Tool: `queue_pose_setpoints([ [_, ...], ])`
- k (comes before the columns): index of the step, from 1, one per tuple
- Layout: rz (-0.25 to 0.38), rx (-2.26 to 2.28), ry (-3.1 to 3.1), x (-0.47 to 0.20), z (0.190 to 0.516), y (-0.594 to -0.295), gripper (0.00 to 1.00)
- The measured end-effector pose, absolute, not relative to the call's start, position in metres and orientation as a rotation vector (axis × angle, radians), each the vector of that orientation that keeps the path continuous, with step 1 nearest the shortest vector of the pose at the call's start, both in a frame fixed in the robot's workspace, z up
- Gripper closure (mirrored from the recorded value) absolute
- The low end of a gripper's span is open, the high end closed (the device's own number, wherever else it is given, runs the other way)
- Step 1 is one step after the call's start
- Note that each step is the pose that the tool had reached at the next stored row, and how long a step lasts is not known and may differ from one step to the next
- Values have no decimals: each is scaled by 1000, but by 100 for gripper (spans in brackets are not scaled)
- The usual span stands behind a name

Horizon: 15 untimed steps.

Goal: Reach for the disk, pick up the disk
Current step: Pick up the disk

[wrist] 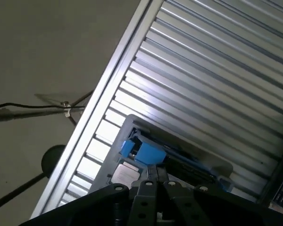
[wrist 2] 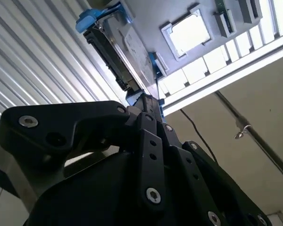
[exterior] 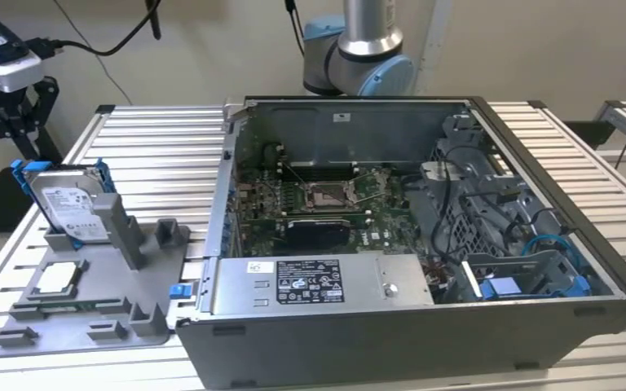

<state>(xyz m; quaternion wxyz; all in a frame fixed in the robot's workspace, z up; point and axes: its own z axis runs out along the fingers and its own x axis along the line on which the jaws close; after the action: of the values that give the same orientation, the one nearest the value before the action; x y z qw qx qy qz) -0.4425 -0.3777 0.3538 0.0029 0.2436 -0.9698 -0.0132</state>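
Ok, pincer [wrist: 154,170] hangs near the counter [exterior: 150,130] edge on the exterior view's left, close to the disk [exterior: 68,199] but not touching it. It's set fully closed. Disk stands on edge in the grey holder [exterior: 74,336], with the chip [exterior: 58,278] lying nearby. Open case [exterior: 400,330] sits on the exterior view's right.

You see the disk [exterior: 68,204] standing on edge in a tray [exterior: 74,322] on the surface [exterior: 139,147], at the exterior view's left of the case [exterior: 400,350]. A chip [exterior: 58,278] lies on the tray just before the disk. The arm's base [exterior: 359,61] stands behind the case.
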Motion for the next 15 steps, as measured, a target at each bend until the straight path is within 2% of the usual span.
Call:
queue_pose_setpoints([
  [15,-40,1082,-2940,-443,354,-378,100],
])
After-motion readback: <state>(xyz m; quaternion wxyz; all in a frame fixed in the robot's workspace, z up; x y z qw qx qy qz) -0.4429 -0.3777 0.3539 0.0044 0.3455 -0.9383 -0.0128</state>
